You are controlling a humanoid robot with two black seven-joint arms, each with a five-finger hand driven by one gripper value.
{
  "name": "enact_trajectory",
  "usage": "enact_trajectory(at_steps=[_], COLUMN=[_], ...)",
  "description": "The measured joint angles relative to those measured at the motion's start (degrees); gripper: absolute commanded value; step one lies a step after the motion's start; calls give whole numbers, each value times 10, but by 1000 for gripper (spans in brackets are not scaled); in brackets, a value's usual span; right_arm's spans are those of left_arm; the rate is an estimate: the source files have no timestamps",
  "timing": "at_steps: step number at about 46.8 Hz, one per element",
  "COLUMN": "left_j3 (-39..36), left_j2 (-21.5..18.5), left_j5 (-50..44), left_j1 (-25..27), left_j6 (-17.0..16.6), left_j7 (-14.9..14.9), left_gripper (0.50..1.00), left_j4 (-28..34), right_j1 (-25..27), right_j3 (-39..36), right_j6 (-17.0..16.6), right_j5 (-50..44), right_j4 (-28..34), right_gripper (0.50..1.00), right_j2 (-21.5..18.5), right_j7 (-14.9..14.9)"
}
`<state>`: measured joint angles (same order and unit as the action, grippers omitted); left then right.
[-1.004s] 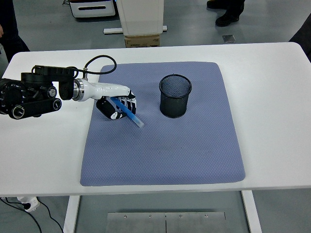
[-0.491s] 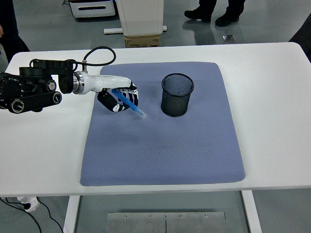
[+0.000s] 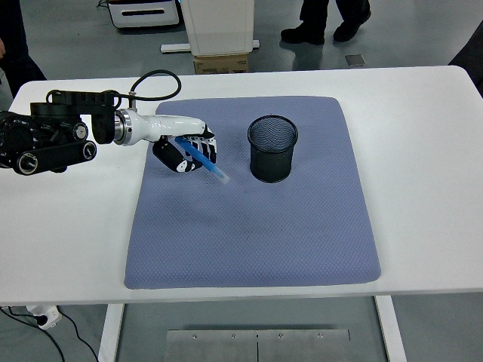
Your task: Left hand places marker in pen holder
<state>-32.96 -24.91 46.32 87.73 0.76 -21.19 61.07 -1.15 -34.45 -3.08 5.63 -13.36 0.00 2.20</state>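
The left hand (image 3: 183, 154) grips the blue marker (image 3: 202, 161), lifted over the mat (image 3: 249, 226) left of the mesh pen holder (image 3: 272, 148); carrying across and dropping in remain.

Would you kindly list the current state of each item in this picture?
left hand: shut on the marker, over the mat
marker: held, tilted, tip toward the pen holder
pen holder: upright on the mat, looks empty
mat: flat on the table
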Motion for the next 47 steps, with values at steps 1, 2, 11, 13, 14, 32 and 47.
enact_trajectory(at_steps=[1, 2, 11, 13, 14, 32, 47], left_j3=[0, 1, 27, 33, 34, 83, 155], left_j2=[0, -1, -7, -12, -12, 0, 35], left_j5=[0, 0, -10, -19, -23, -77, -96], left_j1=[2, 3, 14, 18, 19, 20, 0], left_j6=[0, 0, 15, 16, 16, 17, 33], left_j7=[0, 0, 0, 0, 0, 0, 2], left_gripper=[500, 500, 500, 500, 500, 500, 500], left_j4=[0, 0, 0, 0, 0, -6, -22], right_j1=[0, 0, 0, 0, 0, 0, 0], right_j3=[0, 0, 0, 0, 0, 0, 0], right_j6=[0, 0, 0, 0, 0, 0, 0], right_j5=[0, 0, 0, 0, 0, 0, 0], right_j4=[0, 0, 0, 0, 0, 0, 0], right_gripper=[1000, 1000, 1000, 1000, 1000, 1000, 1000], right_j2=[0, 0, 0, 0, 0, 0, 0], right_j7=[0, 0, 0, 0, 0, 0, 0])
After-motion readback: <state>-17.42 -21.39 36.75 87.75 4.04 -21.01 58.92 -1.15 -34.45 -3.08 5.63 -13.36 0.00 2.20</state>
